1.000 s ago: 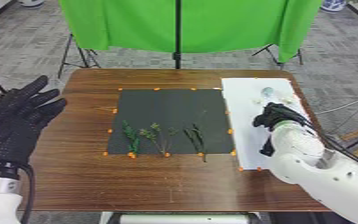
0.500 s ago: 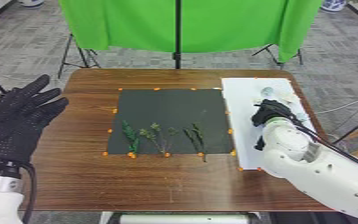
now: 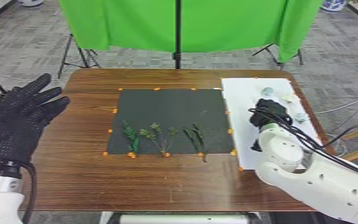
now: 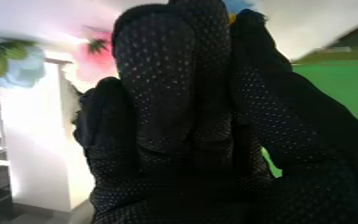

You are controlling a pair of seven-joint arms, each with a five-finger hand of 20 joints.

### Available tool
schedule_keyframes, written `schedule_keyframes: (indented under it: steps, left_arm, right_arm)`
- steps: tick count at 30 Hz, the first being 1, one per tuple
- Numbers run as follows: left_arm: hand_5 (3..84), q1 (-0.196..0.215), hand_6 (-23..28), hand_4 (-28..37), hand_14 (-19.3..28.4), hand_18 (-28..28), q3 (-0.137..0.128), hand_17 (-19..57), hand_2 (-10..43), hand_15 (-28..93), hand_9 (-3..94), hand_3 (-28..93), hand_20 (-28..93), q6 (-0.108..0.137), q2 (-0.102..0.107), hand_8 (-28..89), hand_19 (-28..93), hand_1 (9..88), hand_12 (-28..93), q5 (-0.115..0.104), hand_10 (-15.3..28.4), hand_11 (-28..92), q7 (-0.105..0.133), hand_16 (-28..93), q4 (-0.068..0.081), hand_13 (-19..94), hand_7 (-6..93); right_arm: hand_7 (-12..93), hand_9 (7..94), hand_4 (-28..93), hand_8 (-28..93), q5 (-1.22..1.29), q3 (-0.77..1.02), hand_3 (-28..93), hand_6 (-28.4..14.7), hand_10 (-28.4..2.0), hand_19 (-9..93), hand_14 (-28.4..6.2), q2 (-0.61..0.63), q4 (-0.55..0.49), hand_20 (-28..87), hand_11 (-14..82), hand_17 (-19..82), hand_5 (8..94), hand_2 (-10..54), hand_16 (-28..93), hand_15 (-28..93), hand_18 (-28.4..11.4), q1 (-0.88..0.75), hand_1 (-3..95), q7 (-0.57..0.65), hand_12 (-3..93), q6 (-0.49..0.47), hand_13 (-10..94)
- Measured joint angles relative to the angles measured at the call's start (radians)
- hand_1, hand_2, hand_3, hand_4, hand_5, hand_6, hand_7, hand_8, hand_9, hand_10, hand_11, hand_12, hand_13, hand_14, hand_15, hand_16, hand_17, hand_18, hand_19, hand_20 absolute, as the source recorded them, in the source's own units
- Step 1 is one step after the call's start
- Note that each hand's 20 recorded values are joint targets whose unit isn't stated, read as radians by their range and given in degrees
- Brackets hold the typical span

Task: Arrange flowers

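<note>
A brown wooden table point(image 3: 171, 187) is carrying a dark grey square mat point(image 3: 167, 107), and three slender green leafy sprigs point(image 3: 158, 137) are lying side by side along the mat's near part, the right one extending past its near edge. The black-gloved left hand point(image 3: 17, 117) is hovering at the table's left edge, open, fingers spread. The black-gloved right hand point(image 3: 266, 114) is pointing forward over a white rectangular board point(image 3: 249, 160), its fingers half curled; whether it is touching a flower, I cannot tell. Just beyond its fingertips, a pale blue flower point(image 3: 267, 91) is resting on the board. Farther off, bright green cloth point(image 3: 127, 30) is hanging.
</note>
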Motion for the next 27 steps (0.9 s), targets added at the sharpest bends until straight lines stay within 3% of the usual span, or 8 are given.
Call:
schedule_keyframes:
  steps: [9,14,20,27]
  left_arm:
    - [38.0,-0.009,10.3,-28.3,27.0,23.0,0.001,-7.4,8.0,51,32.8,77,7,-0.001,0.001,-8,59,20.1,10,0.002,19.6,24,-0.004,-10,0.0,25,10.5]
    - [37.8,-0.017,10.3,-28.3,27.0,23.1,0.0,-7.4,8.1,51,32.7,77,7,-0.001,0.003,-8,59,20.1,10,0.003,19.5,24,-0.005,-10,-0.001,25,10.5]
    - [37.7,-0.062,10.2,-28.3,27.0,23.1,0.005,-7.3,8.2,51,32.5,77,7,-0.001,0.016,-8,59,20.1,10,0.002,19.5,24,-0.005,-10,0.004,25,10.5]
    - [37.6,-0.137,10.2,-28.3,27.0,23.3,0.013,-7.2,8.2,51,32.6,77,7,-0.003,0.052,-8,60,19.8,10,0.001,19.4,24,-0.003,-10,0.02,25,10.3]
  right_arm:
    - [20,93.7,-28,5,-0.037,-0.008,72,-0.8,-7.4,93,-4.3,-0.005,-0.04,28,21.3,54,84.5,-9.5,19,54,-16.2,0.051,57.2,-0.035,27.9,0.044,88]
    - [20,93.7,-28,5,-0.031,-0.145,73,-0.5,-7.5,93,-4.2,-0.037,-0.054,29,21.7,53,84.2,-9.5,20,54,-16.0,0.172,56.6,-0.13,27.9,0.101,88]
    - [21,93.7,-28,5,0.058,-0.272,73,-0.2,-7.3,93,-4.0,-0.181,-0.05,30,21.7,53,83.7,-9.5,20,55,-15.9,0.307,56.1,-0.279,28.0,0.084,87]
    - [21,93.7,-28,4,0.105,-0.354,73,0.1,-7.4,93,-3.9,-0.397,-0.011,31,22.3,52,83.5,-9.5,20,55,-16.1,0.394,55.6,-0.314,28.3,0.067,87]
